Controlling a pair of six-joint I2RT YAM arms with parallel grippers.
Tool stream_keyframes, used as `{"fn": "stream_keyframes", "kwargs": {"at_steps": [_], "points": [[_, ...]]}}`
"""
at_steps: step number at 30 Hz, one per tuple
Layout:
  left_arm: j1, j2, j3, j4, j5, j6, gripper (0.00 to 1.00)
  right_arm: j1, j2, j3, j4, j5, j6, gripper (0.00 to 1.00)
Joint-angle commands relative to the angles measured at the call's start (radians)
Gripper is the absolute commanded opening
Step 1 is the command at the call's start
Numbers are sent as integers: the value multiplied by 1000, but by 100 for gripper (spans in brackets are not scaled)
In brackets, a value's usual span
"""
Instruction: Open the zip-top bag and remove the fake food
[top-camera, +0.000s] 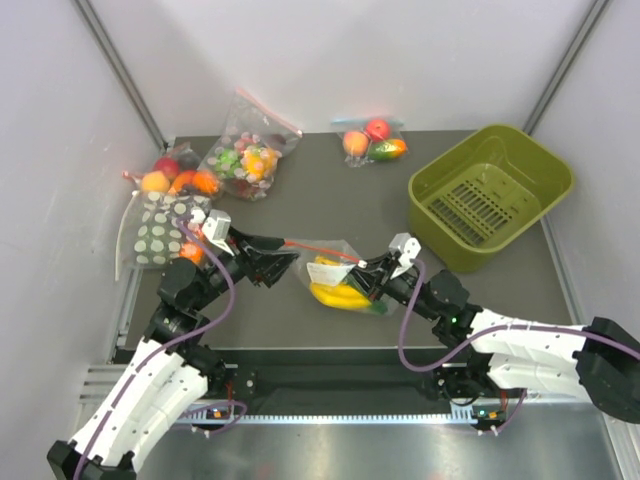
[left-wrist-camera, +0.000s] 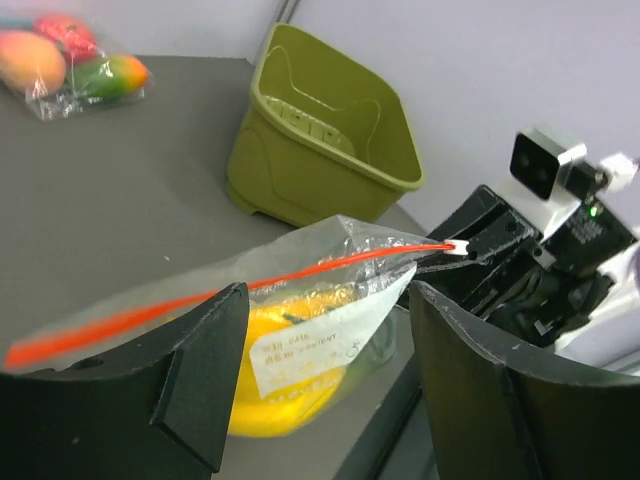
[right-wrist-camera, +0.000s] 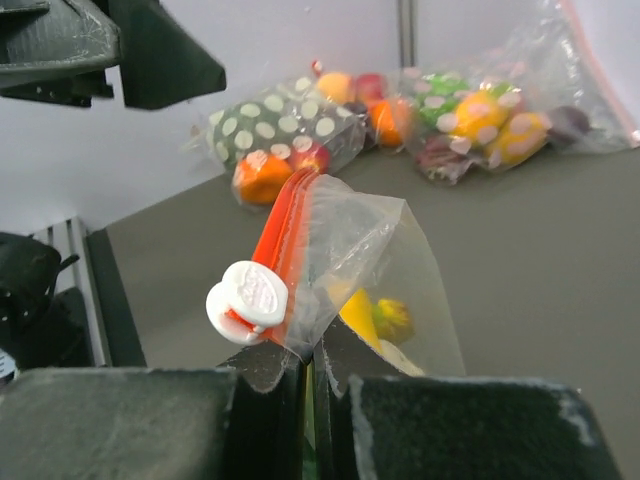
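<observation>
The zip-top bag (top-camera: 332, 268) hangs just above the table centre, its red-orange zip strip (left-wrist-camera: 250, 287) stretched along the top. Yellow bananas (top-camera: 338, 294) lie inside, behind a white label (left-wrist-camera: 315, 345), with a green piece (right-wrist-camera: 393, 318) beside them; little of the lettuce shows. My right gripper (top-camera: 368, 275) is shut on the bag's corner (right-wrist-camera: 310, 340), just below the white slider (right-wrist-camera: 250, 297). My left gripper (top-camera: 283, 262) is open, its fingers (left-wrist-camera: 195, 370) spread wide on either side of the bag's other end and not touching it.
An olive-green basket (top-camera: 490, 195) stands at the right. A small bag of peach and apple (top-camera: 372, 142) lies at the back. A bag of multicolour pieces (top-camera: 245, 155) and a white-dotted bag (top-camera: 158, 228) lie at the back left.
</observation>
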Motion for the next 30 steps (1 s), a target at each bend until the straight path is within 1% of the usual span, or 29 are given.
{"fn": "stream_keyframes", "kwargs": {"at_steps": [1,3,4,7,10,12,13,15,16,18,19,21,24,30], "points": [[-1,38,64,-7,123,213,70,13,9,73,-79,-81,3,0],[-1,55,78,-6,152,253,70,14,11,76,-100,-95,4,0],[-2,73,77,6,182,260,70,14,11,84,-138,-105,0,0],[-11,98,72,81,241,286,70,13,12,111,-218,-139,0,0],[-25,126,80,89,242,332,69,13,8,153,-295,-183,4,0],[-37,145,83,97,253,346,69,13,2,191,-384,-200,8,0],[-59,152,83,97,250,367,69,13,-6,202,-410,-210,8,0],[-92,167,86,80,200,396,69,13,-17,226,-479,-216,12,0],[-134,176,92,66,152,436,69,11,-29,240,-521,-216,11,0],[-178,204,113,28,114,474,68,13,-38,254,-555,-217,11,0],[-221,215,121,22,95,500,68,11,-44,263,-577,-216,9,0],[-258,241,136,19,63,520,68,10,-46,282,-620,-214,6,0],[-313,274,159,9,58,547,68,8,-50,295,-651,-226,5,0],[-372,349,198,-60,28,593,65,6,-64,308,-683,-245,0,0]]}}
